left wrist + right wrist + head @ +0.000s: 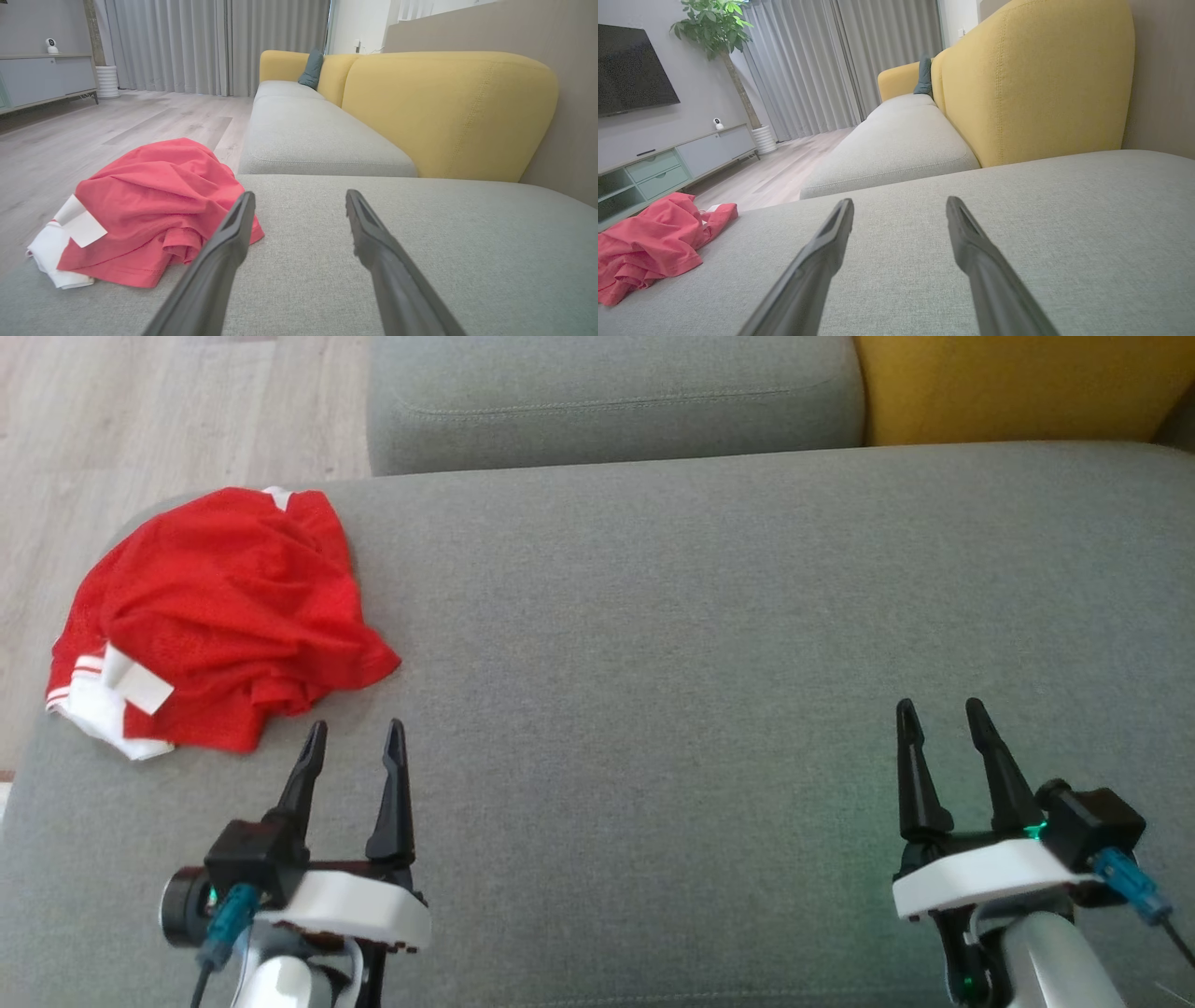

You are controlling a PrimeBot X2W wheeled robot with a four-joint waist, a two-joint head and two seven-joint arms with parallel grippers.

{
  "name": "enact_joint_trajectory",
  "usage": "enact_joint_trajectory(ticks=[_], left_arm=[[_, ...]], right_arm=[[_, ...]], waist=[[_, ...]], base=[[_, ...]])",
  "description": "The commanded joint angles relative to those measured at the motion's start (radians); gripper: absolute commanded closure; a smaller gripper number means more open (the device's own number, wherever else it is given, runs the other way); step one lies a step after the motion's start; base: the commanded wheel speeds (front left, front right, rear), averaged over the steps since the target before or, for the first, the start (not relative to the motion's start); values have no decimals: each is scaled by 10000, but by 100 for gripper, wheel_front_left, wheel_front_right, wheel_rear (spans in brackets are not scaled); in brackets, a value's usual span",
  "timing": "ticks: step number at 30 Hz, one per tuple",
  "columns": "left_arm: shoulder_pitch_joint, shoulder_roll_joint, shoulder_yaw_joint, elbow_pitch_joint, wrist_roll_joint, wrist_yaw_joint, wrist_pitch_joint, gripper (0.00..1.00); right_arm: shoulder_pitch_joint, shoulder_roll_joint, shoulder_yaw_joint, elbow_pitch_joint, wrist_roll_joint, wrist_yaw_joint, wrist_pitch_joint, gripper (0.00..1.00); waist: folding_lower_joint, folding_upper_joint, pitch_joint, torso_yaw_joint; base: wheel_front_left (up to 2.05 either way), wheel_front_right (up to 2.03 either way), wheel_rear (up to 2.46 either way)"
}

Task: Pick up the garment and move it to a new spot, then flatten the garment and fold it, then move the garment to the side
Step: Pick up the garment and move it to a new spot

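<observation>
— Judging from how things lay, which step was in hand?

— The very first, I'd say: the pick-up had not begun. The red garment (219,616) lay crumpled at the far left corner of the grey sofa seat (700,663), close to the edge above the floor (140,411), and nothing touched it.

— And the end effectors?

— Both had their fingers spread and empty. The left end effector (357,728) was just beside the garment's near hem, fingers pointing away from the robot. The right end effector (941,707) was well apart from it, over bare seat.

— What did the next move call for?

— Probably the left arm reaching forward and leftward, lowering onto a raised fold and closing there. The mesh looked limp, so it would likely hang in a drape once lifted.

— Which way did it point?

— Hard to say of a heap. Its longer run seemed to go diagonally, from the white-trimmed band (89,695) at the near left toward the far right. A white tag (140,683) lay on that near-left end. Front and back I could not tell.
</observation>
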Motion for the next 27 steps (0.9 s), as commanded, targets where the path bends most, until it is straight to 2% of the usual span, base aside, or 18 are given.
enact_joint_trajectory(ticks=[1, 8, 27], left_arm=[[-333, -20, 436, -303, 76, -54, -122, 0], [-314, -92, 675, -316, 206, -129, -122, 0], [16, -118, 1233, -327, 332, -182, -122, 0]], right_arm=[[-513, -68, 201, -324, 87, -7, -109, 0], [-420, -68, 311, -333, 128, -7, -109, 0], [-156, -68, 965, -342, 355, -7, -109, 0]], waist=[[0, 0, -3, 59], [0, 0, -66, 581], [0, 0, -251, 2979]], base=[[0, 0, 0], [0, 0, 0], [0, 0, 0]])
